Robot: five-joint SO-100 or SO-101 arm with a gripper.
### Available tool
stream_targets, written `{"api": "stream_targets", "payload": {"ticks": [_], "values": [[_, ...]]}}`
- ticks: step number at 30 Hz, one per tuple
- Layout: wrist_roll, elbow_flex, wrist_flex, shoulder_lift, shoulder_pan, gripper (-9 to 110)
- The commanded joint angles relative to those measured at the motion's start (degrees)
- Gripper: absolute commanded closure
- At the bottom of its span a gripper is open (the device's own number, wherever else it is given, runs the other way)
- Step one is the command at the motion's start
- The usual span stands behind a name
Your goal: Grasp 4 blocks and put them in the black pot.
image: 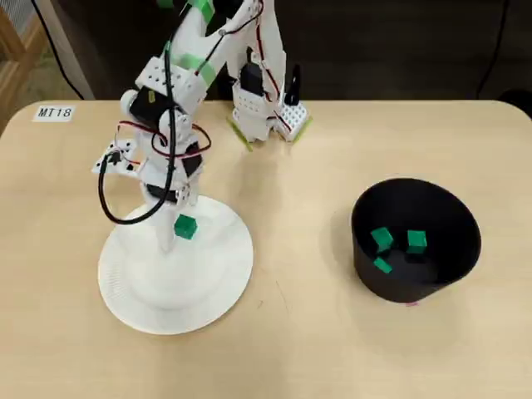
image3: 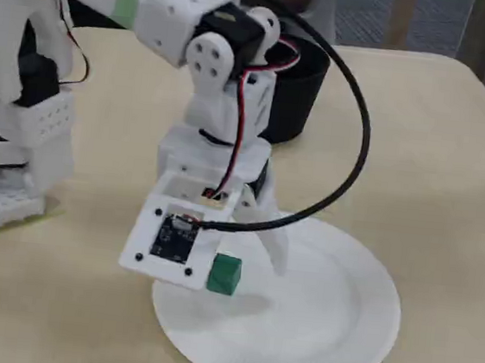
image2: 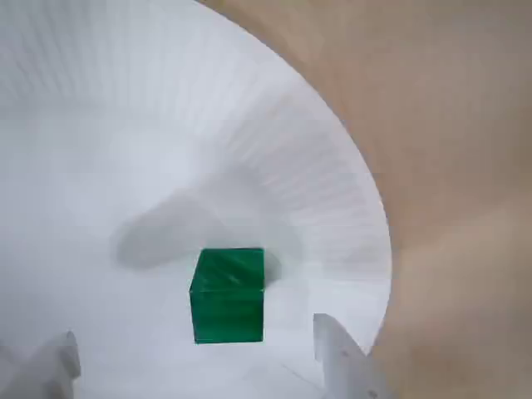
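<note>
We see our tool (image2: 195, 362) spread apart, straddling the last green block (image2: 228, 294) on the white plate (image2: 332, 166).

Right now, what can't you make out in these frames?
- Gripper fingers behind the tips: cut off by the wrist view's bottom edge.
- Contact with the block: unclear; the camera mount hides it in the fixed view.
- Black pot interior: arm blocks it in the fixed view.
- White plate: arm covers part overhead.
</note>
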Motion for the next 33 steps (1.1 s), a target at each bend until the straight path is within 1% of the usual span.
{"api": "stream_targets", "payload": {"ticks": [1, 6, 13, 15, 19, 26, 30, 33], "values": [[0.5, -1.1, -1.1, -0.1, 0.1, 62], [1.5, -1.1, -3.8, -1.1, -0.4, 65], [2.3, -1.7, -6.7, -4.2, -0.5, 78], [2.5, -1.7, -7.6, -4.8, -0.7, 84], [3.9, -3.1, -8.9, -6.6, -1.1, 104], [3.6, -4.9, -8.5, -3.7, -2.7, 104], [3.0, -5.0, -9.4, 4.7, -3.5, 104], [0.3, -4.3, -11.9, 11.4, -6.1, 104]]}}
